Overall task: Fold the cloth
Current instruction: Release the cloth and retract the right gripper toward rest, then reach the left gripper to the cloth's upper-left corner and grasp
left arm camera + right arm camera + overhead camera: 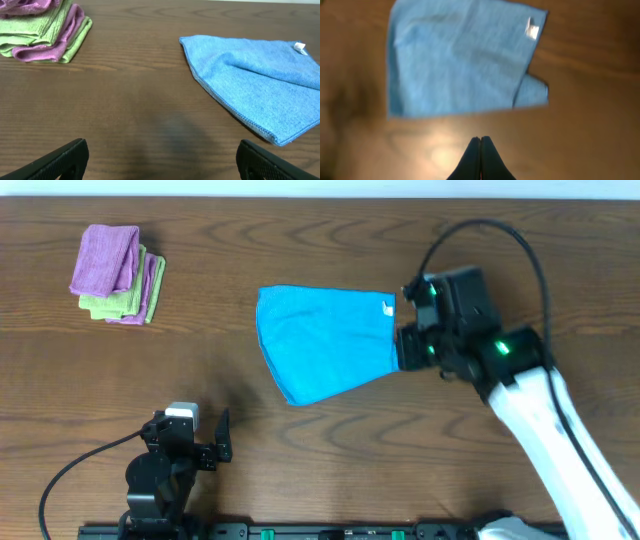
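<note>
A blue cloth (325,343) lies on the wooden table, folded over, with a white tag (388,307) at its far right corner. It also shows in the left wrist view (255,85) and in the right wrist view (457,60). My right gripper (480,138) is shut and empty, just off the cloth's right edge, above bare table. In the overhead view it sits next to that edge (408,348). My left gripper (190,442) is open and empty near the front edge, well apart from the cloth; its fingertips frame bare table (160,155).
A stack of folded purple and green cloths (118,274) lies at the far left; it also shows in the left wrist view (42,30). A black cable (500,230) loops above the right arm. A rail (300,530) runs along the front edge.
</note>
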Robot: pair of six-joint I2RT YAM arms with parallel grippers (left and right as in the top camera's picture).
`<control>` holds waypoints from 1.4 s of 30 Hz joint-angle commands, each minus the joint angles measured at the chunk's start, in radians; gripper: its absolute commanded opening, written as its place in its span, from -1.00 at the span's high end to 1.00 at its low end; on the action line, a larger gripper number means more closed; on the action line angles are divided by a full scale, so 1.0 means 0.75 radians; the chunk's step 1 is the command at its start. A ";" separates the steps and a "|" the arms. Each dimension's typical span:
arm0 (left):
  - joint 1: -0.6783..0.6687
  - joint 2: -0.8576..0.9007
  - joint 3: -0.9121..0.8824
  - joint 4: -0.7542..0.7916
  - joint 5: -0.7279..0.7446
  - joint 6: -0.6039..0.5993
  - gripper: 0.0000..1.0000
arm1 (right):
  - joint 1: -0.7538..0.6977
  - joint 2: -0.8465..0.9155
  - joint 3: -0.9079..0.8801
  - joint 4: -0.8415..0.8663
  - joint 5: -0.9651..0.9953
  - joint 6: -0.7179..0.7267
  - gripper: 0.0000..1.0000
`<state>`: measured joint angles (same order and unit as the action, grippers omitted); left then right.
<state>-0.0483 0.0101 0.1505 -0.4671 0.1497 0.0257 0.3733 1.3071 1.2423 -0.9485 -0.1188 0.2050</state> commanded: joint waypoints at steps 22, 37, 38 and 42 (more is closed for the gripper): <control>0.004 -0.008 -0.023 0.009 0.274 -0.240 -0.91 | 0.234 -0.709 0.014 -0.676 -0.088 0.245 0.97; 0.003 0.042 -0.022 0.477 0.592 -0.902 -0.91 | 0.234 -0.712 0.014 -0.675 -0.096 0.239 0.97; 0.003 0.075 -0.019 0.511 0.582 -0.902 -0.92 | 0.234 -0.712 0.014 -0.655 -0.095 0.239 0.97; 0.003 0.370 0.052 0.575 0.558 -0.763 -0.91 | 0.233 -0.708 0.014 -0.559 -0.086 0.240 0.97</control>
<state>-0.0483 0.1703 0.1379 -0.0460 0.5617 -0.6117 0.5411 0.7776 1.2430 -1.3857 -0.1860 0.3756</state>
